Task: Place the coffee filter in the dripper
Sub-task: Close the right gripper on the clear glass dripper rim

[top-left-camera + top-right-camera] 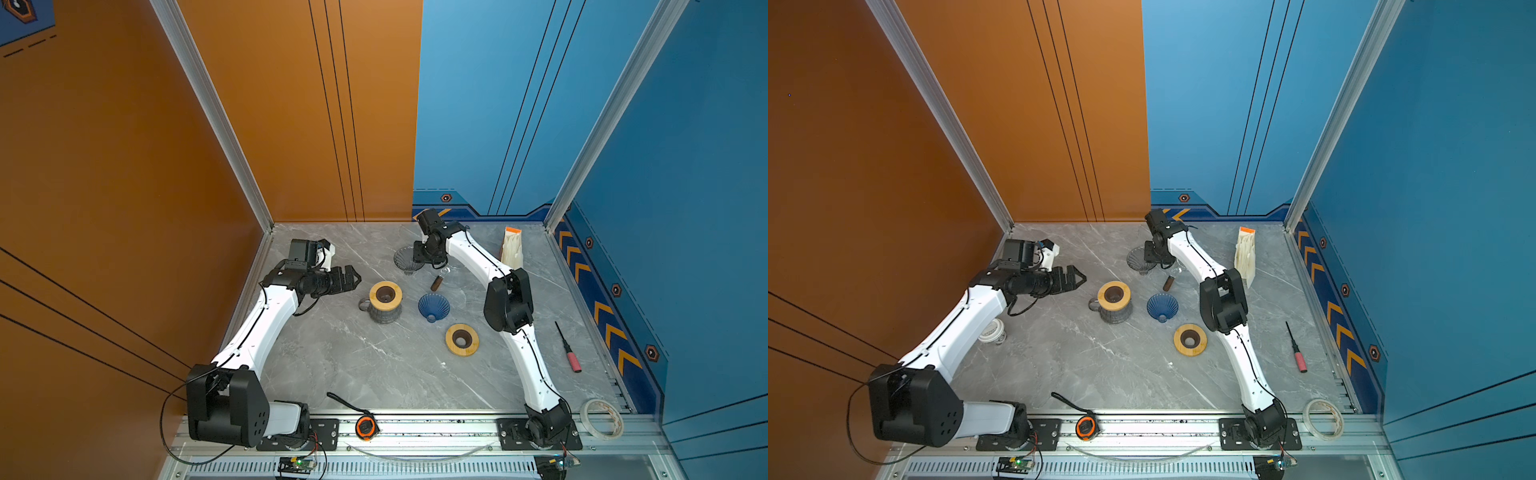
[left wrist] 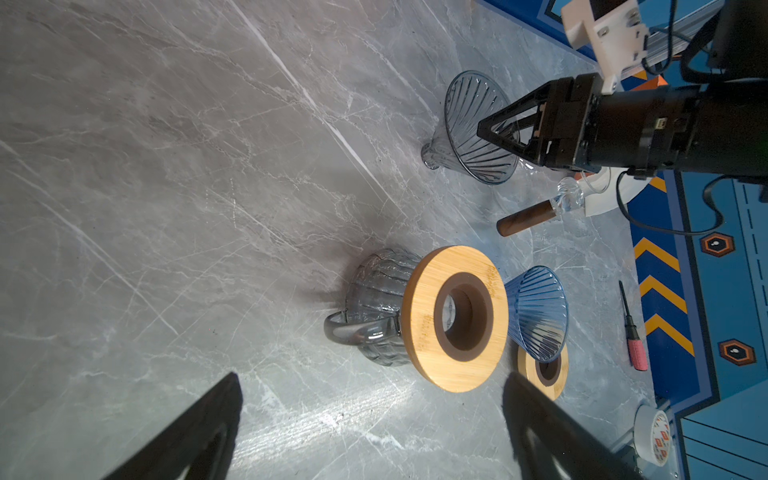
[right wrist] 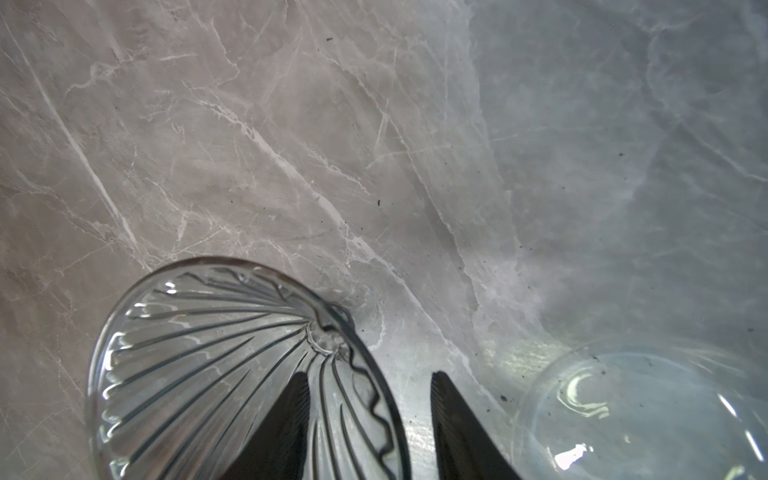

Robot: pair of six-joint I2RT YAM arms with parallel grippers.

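Filters (image 1: pixel 512 249) stand at two o'clock on the tabletop (image 1: pixel 353 374) in both top views, well apart from the clear dripper (image 1: pixel 402 257) at twelve. Left wrist view: the left tool (image 2: pixel 372 376) gapes wide and empty, facing the mug (image 2: pixel 374 282). Right wrist view: the right tool (image 3: pixel 370 374) stands parted, one finger inside the clear dripper, one outside.

A ring (image 1: pixel 385 294) sits on the mug (image 1: pixel 384 316), one dripper (image 1: pixel 433 306) just right, a second dripper (image 1: pixel 406 259) behind, seemingly tipped.
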